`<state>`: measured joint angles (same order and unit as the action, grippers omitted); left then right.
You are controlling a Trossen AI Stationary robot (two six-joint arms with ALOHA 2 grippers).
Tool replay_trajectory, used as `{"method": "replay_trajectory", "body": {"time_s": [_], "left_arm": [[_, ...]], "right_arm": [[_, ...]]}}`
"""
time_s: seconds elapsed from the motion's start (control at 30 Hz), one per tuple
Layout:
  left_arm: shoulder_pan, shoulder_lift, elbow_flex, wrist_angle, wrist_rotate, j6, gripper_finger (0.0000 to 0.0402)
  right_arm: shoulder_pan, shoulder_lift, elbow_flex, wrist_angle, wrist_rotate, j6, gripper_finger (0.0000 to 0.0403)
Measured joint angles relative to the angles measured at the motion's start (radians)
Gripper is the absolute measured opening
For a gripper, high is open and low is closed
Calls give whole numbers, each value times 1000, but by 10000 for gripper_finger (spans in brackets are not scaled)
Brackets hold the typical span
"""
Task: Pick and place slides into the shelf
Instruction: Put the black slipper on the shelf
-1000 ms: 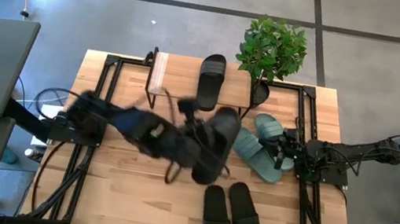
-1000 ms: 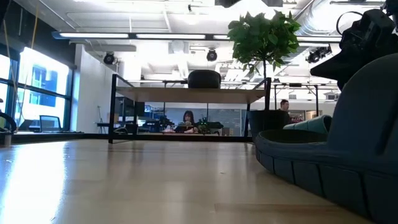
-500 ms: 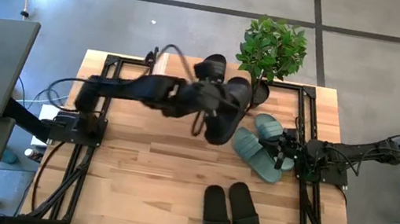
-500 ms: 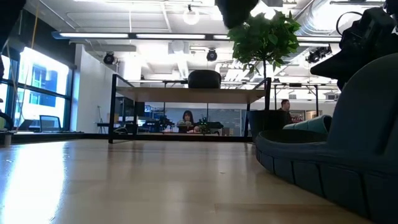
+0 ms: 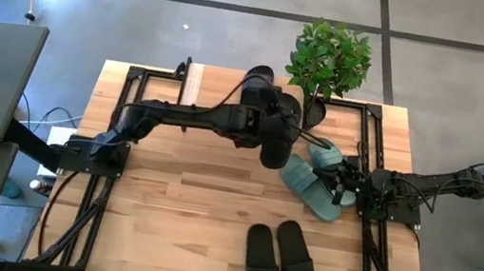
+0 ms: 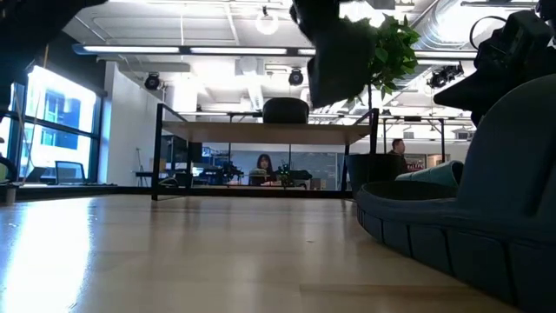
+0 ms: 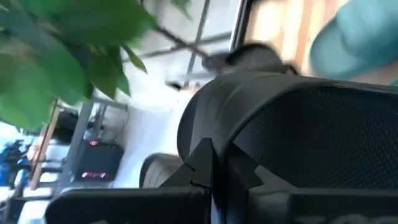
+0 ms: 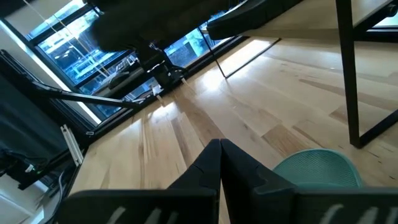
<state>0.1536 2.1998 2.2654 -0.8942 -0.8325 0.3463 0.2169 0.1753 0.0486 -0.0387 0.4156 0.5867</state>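
Black rubber is filling the left hand (image 5: pixel 273 133), which is clenching one black slide (image 5: pixel 278 136) and holding it in the air just in front of the shelf (image 5: pixel 193 88). A second black slide (image 5: pixel 255 84) is lying on the shelf's wooden top. Two more black slides, one (image 5: pixel 261 262) beside the other (image 5: pixel 297 262), are sitting on the table (image 5: pixel 165 201) well apart from the shelf, toward the near edge. Two sage-green slides (image 5: pixel 314 187) are lying to the shelf's right, in front of the potted plant (image 5: pixel 330 57). That is making six slides in all. Beside the green pair, the right hand (image 5: pixel 346 182) is waiting with its fingers pressed together, grasping nothing.
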Motion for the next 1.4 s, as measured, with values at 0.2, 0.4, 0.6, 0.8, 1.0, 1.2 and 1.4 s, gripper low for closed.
{"method": "replay_trajectory", "body": {"time_s": [0.2, 0.4, 0.6, 0.8, 1.0, 1.2, 1.4], "left_arm": [[38, 40, 1, 61, -61, 28, 0], [78, 56, 1, 133, -54, 104, 0], [95, 58, 1, 221, -52, 179, 0], [125, 67, 1, 248, -44, 233, 0], [135, 98, 1, 245, -60, 278, 0], [135, 135, -1, 259, -72, 313, 0], [134, 151, 1, 270, -138, 331, 0]], "right_arm": [[0, 0, 0, -3, 1, -1, 0], [0, 1, 0, -3, 2, -1, 0], [0, 1, 0, -3, 1, -9, 0], [0, 2, 0, -6, 2, -11, 0], [0, 2, 0, -7, 4, -19, 0], [0, 1, 0, -10, 4, -19, 0], [0, 1, 0, -8, 4, -9, 0]]}}
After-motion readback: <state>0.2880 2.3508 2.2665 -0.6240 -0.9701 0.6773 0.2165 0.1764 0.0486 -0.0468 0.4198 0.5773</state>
